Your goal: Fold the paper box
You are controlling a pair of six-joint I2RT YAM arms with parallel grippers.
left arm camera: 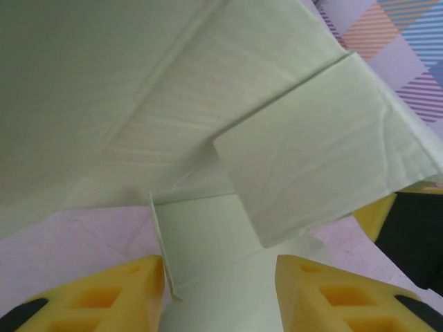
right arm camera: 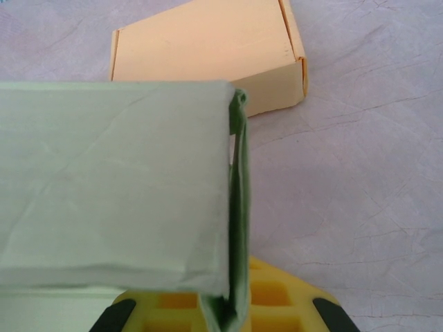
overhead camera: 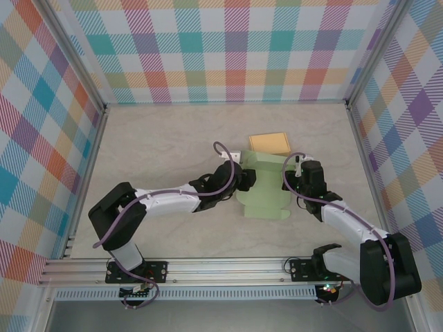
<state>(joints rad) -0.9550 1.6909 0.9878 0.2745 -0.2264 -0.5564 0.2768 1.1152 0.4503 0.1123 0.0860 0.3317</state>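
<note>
While pinching box [overhead camera: 266, 197] wall in right gripper [right arm camera: 223, 311] and straddling flap [left arm camera: 208, 235] with half-spread left gripper [left arm camera: 220, 290], could crumple or tear it if squeezed off-crease.

Pale green paper box [overhead camera: 266, 190], orange box [overhead camera: 270, 143], multicoloured plaid walls [overhead camera: 235, 48]

1. A robot test cell in a laboratory is indicated, rather than a home or a shop.
2. The work area is enclosed on three sides by walls [overhead camera: 235, 48] printed with a coloured plaid pattern, which are held in a bare aluminium frame [overhead camera: 75, 60].
3. A left arm [overhead camera: 166, 202] and a right arm [overhead camera: 346, 225] are bolted to a slotted aluminium rail [overhead camera: 221, 266] at the near edge of a pale marbled table [overhead camera: 159, 138].
4. Purple cables [overhead camera: 216, 145] are left exposed along both arms.
</note>
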